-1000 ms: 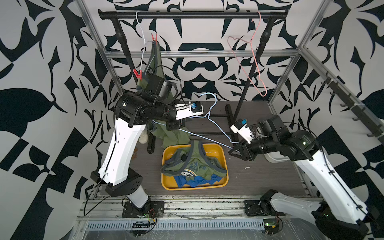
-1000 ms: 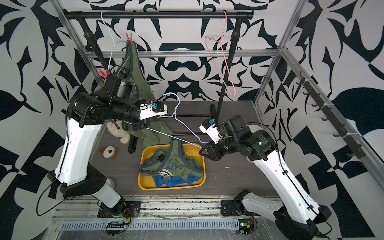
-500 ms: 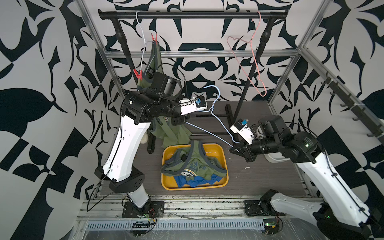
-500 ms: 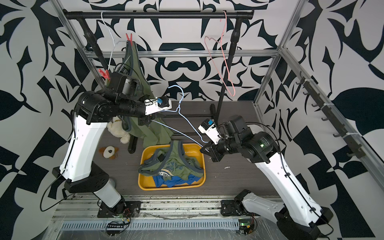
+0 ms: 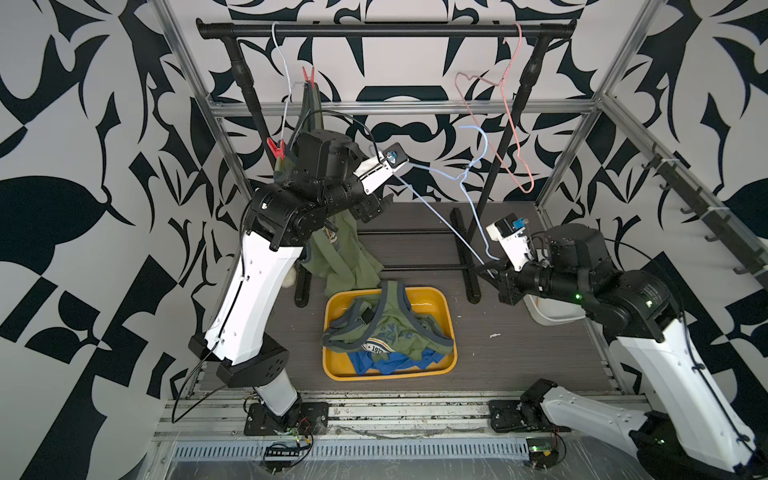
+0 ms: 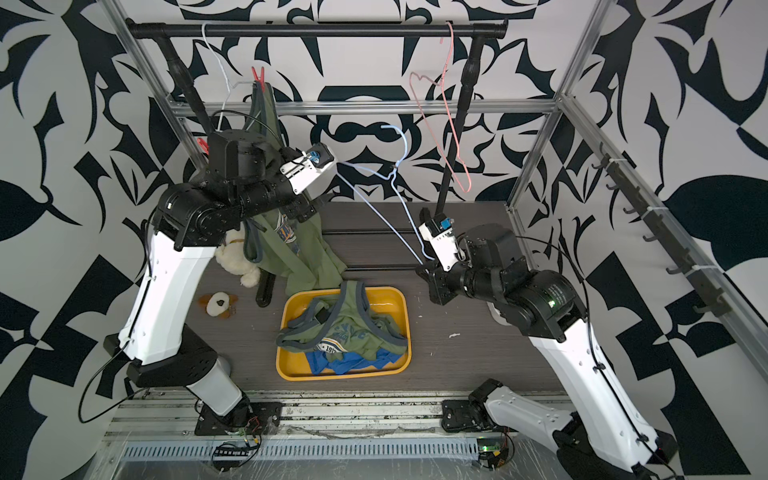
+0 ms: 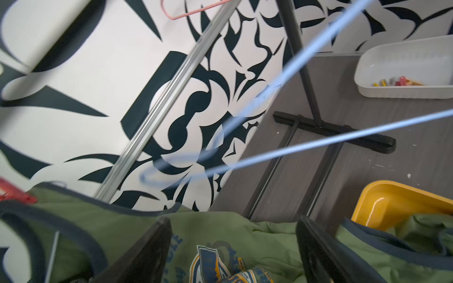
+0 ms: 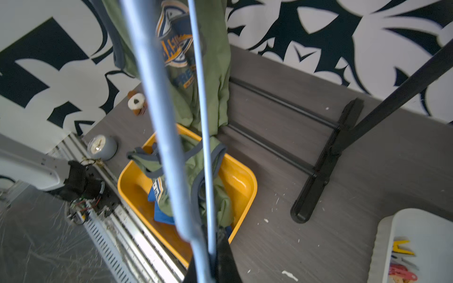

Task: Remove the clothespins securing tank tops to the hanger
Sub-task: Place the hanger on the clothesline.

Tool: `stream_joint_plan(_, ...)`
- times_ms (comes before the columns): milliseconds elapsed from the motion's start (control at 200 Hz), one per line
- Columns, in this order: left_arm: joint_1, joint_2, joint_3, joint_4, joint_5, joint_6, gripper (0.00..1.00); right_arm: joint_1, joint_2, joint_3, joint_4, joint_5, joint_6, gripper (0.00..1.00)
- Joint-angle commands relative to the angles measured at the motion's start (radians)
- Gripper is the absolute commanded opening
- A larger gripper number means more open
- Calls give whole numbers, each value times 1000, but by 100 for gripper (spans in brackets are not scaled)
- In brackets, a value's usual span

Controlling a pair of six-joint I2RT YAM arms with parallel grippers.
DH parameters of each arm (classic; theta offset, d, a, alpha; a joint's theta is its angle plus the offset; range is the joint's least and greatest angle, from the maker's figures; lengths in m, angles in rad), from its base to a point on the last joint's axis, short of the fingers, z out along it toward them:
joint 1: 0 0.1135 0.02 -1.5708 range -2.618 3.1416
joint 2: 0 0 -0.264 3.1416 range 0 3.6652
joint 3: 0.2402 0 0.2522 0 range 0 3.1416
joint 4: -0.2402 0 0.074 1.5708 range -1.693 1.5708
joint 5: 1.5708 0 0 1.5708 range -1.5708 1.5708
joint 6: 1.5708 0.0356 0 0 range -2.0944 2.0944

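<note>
An olive tank top [image 5: 337,249] hangs from a white hanger [image 5: 286,83] on the rail, pinned by two red clothespins [image 5: 308,75] [image 5: 276,149]. My left gripper [image 5: 376,207] [image 7: 234,220] stands open just in front of this shirt's chest print, holding nothing. A bare light-blue hanger [image 5: 440,216] [image 7: 318,144] slants across the middle. My right gripper [image 5: 484,272] [image 8: 208,254] is shut on its lower corner. Another olive tank top [image 5: 390,328] and a blue one [image 5: 386,361] lie in the yellow tray [image 5: 440,299].
A white bin [image 7: 404,71] [image 8: 416,245] at the right holds loose red and yellow clothespins [image 7: 397,82]. An empty pink hanger [image 5: 511,124] hangs on the black rail [image 5: 386,30]. The rack's black feet [image 5: 465,253] lie on the floor. A plush toy [image 6: 237,257] sits at the left.
My left gripper has opened, let go of the blue hanger and lifted toward the hanging shirt. My right gripper has shut on the hanger's lower corner.
</note>
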Motion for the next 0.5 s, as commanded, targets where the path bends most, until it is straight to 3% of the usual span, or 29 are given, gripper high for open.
stream_joint_plan(0,-2,-73,-22,14,-42,-100,84,-4,65,107,124,117,30,0)
stream_joint_plan(230,-2,-149,-124,-59,36,-176,84,-4,235,292,196,270,53,0)
stream_joint_plan(495,-1,-194,-149,-144,124,-135,84,-5,460,573,169,412,47,0)
